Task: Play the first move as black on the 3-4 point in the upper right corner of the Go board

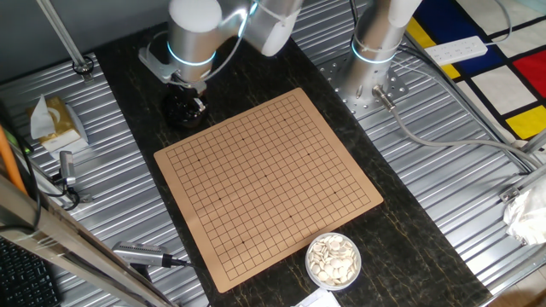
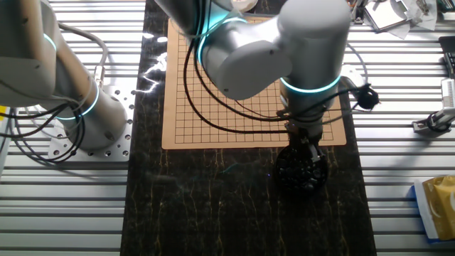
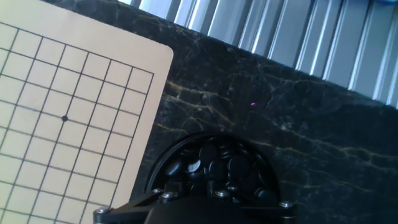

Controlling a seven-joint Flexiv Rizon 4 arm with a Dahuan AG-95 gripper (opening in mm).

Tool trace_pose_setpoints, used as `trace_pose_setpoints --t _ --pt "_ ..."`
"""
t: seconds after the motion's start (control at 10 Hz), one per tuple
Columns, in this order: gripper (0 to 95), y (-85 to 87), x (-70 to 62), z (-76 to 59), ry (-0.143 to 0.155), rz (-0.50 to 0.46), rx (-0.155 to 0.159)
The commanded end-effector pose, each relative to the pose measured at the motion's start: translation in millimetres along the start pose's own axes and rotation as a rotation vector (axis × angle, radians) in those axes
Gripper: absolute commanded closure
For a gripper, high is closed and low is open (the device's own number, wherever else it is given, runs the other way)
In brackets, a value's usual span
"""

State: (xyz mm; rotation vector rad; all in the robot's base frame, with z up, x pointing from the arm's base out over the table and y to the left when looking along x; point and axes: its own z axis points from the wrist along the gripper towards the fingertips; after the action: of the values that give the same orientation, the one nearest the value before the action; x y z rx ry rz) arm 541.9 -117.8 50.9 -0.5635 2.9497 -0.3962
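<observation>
We are holding our end effector (image 1: 189,104) vertically over the round bowl (image 3: 211,169) of glossy black stones (image 3: 219,163); we cannot tell its grip. The wooden Go board (image 1: 266,182) is lying flat beside.

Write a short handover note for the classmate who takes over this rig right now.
Hand: down over the bowl of black stones; fingers are hidden, so open or shut cannot be told.
Go board: no stones on it.
Bowl of white stones: sits by the board's other corner, untouched.
Done: reached the black bowl.
Left: lift out one black stone and place it on the 3-4 point.
</observation>
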Motion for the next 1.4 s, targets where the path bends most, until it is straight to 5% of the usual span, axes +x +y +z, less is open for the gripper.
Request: trace_pose_setpoints --t 0.1,0.3,1.1,1.4 --pt "76.0 -0.5 -1.1 -0.5 0.0 -0.007 0.012" --pt "76.0 -1.7 -0.5 -0.9 0.007 -0.013 0.028" --pt "76.0 -10.4 5.6 -10.0 0.0 -0.034 0.009" --pt "76.0 -19.0 10.5 -18.9 0.003 -0.024 -0.062"
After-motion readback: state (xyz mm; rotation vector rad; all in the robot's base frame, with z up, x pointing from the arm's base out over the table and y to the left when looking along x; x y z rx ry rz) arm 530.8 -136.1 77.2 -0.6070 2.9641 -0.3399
